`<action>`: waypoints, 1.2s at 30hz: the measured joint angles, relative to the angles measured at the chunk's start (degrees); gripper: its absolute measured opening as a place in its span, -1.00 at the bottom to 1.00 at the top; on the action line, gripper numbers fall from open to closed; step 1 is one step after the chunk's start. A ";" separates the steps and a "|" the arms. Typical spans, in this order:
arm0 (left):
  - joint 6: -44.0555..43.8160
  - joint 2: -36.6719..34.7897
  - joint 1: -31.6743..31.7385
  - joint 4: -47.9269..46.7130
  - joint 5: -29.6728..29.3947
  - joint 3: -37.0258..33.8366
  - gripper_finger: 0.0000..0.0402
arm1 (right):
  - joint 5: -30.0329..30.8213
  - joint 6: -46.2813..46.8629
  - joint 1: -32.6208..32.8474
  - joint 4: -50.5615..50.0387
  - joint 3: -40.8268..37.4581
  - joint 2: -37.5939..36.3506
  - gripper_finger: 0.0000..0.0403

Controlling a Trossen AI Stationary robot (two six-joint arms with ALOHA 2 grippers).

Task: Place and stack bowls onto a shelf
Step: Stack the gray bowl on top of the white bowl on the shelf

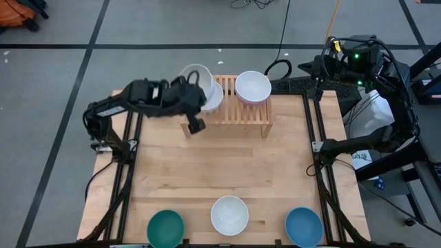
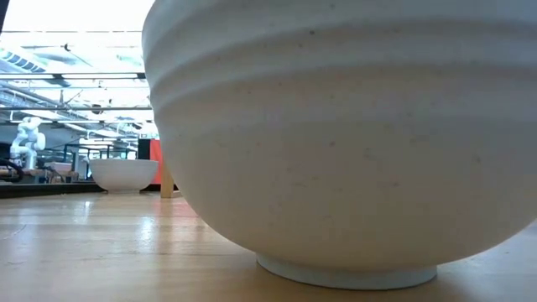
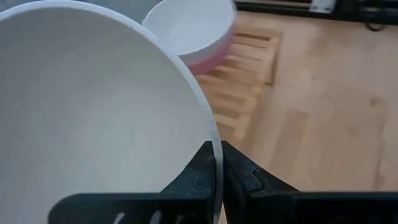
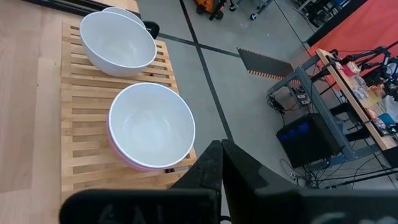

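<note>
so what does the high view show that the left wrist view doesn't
Only the high view shows the teal bowl, blue bowl and a white bowl along the near table edge, plus the right arm parked at the table's right side. Both views show the left pincer shut on the rim of a tilted white bowl. Both show the wooden shelf and the white bowl stacked in the pink one.
</note>
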 joint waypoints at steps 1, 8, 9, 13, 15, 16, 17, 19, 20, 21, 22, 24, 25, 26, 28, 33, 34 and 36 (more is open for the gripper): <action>-0.10 0.00 1.39 -0.21 1.12 0.14 -0.96 | 0.00 0.00 0.00 0.00 0.00 0.00 -1.00; 1.38 0.02 10.68 -1.41 10.73 0.74 -0.96 | 0.00 0.02 0.00 -0.02 0.00 0.00 -1.00; 1.57 0.04 11.68 -1.41 11.88 0.74 -0.96 | 0.00 0.02 0.00 -0.02 0.00 0.00 -1.00; 3.58 0.07 15.14 -1.47 13.70 0.74 -0.96 | 0.00 0.02 0.00 -0.01 0.00 0.00 -1.00; 6.94 0.50 16.30 -1.41 13.55 0.74 -0.96 | 0.00 0.02 0.00 -0.02 0.00 0.00 -1.00; 7.93 0.75 16.82 -1.39 13.55 0.74 -0.96 | 0.00 0.02 0.00 0.00 0.00 0.00 -1.00; 8.54 1.05 17.41 -1.40 13.63 0.74 -0.96 | 0.00 0.02 0.00 -0.01 0.00 0.00 -1.00; 9.70 1.95 18.35 -1.23 14.01 0.74 -0.96 | 0.00 0.02 0.00 -0.02 0.00 0.00 -1.00; 10.49 2.39 18.80 -1.13 14.27 0.74 -0.96 | 0.00 0.02 0.00 0.00 0.00 0.00 -1.00; 11.35 2.75 19.33 -1.15 14.69 0.74 -0.96 | 0.00 0.02 0.00 0.00 0.00 0.00 -1.00; 12.08 3.12 19.68 -1.18 15.03 0.74 -0.96 | 0.00 0.02 0.00 0.00 0.00 0.00 -1.00; 13.71 3.99 20.04 -1.15 15.92 0.74 -0.96 | 0.00 0.02 0.00 0.00 0.00 0.00 -1.00; 14.44 4.30 20.18 -1.32 16.66 0.74 -0.96 | 0.00 0.02 0.00 0.00 0.00 0.00 -1.00; 14.91 4.75 20.36 -1.61 17.16 0.74 -0.96 | 0.00 0.02 0.00 0.00 0.00 0.00 -1.00; 15.62 5.63 20.50 -2.06 18.48 0.74 -0.96 | 0.00 0.02 0.00 0.00 0.00 0.00 -1.00; 17.90 7.59 20.64 -3.83 20.63 0.74 -0.96 | 0.01 0.70 0.00 0.00 0.00 0.01 -1.00; 18.19 7.97 20.64 -4.37 20.69 0.74 -0.96 | 0.00 1.22 0.00 0.00 0.00 0.02 -1.00; 19.05 8.73 20.62 -5.39 21.15 0.74 -0.96 | 0.01 1.75 0.00 0.00 0.00 0.02 -1.00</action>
